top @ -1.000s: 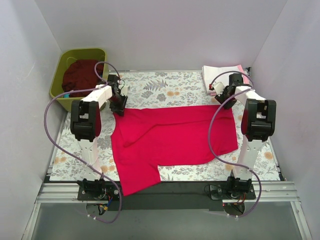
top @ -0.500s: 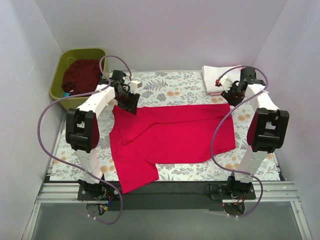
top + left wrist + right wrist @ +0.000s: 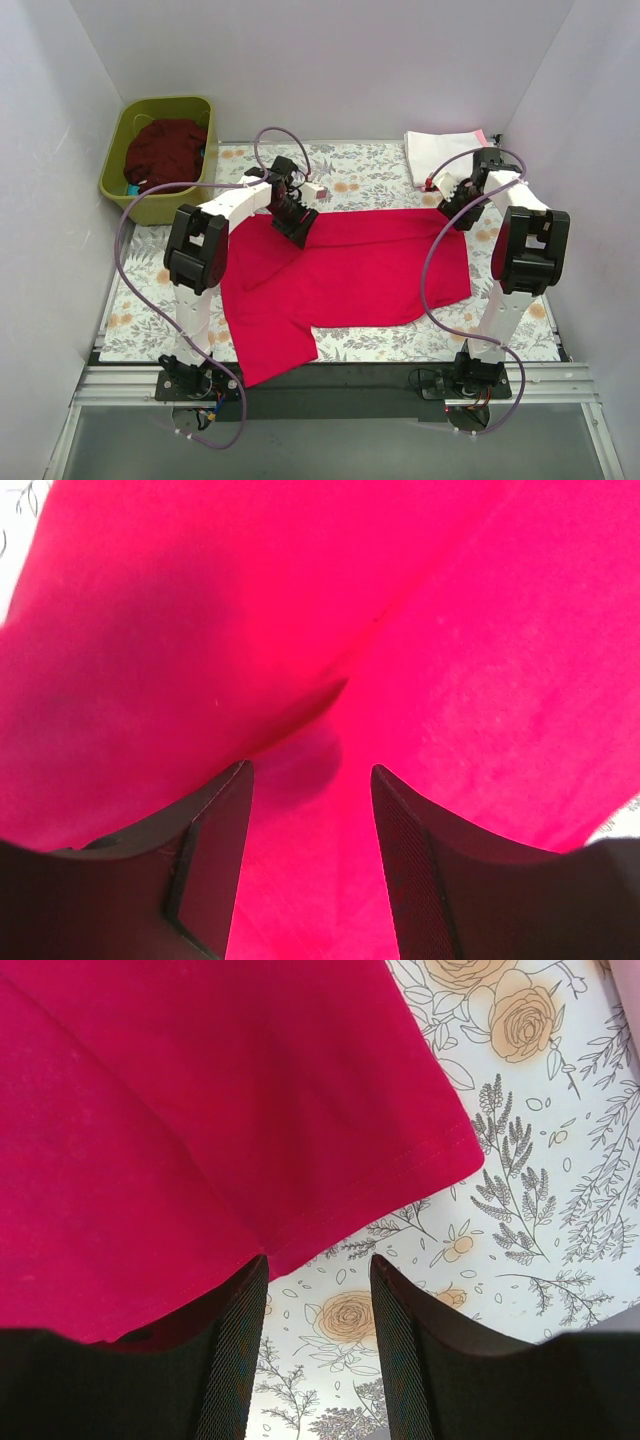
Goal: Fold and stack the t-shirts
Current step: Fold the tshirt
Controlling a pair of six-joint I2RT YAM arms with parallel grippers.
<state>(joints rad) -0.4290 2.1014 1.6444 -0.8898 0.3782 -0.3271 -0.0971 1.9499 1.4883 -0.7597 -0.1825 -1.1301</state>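
Crimson-red t-shirt (image 3: 360, 270) lies spread across the centre of the floral table cloth (image 3: 350, 180), one sleeve reaching toward the lower left. Left gripper (image 3: 308, 770) sits low over a raised crease near the shirt's upper left, its fingers spread apart. Right gripper (image 3: 318, 1260), fingers likewise apart, straddles the hem at the upper-right corner. White t-shirt (image 3: 440, 152) lies folded at upper right. Dark maroon t-shirt (image 3: 165, 150) fills the olive tub (image 3: 113, 170) at upper left.
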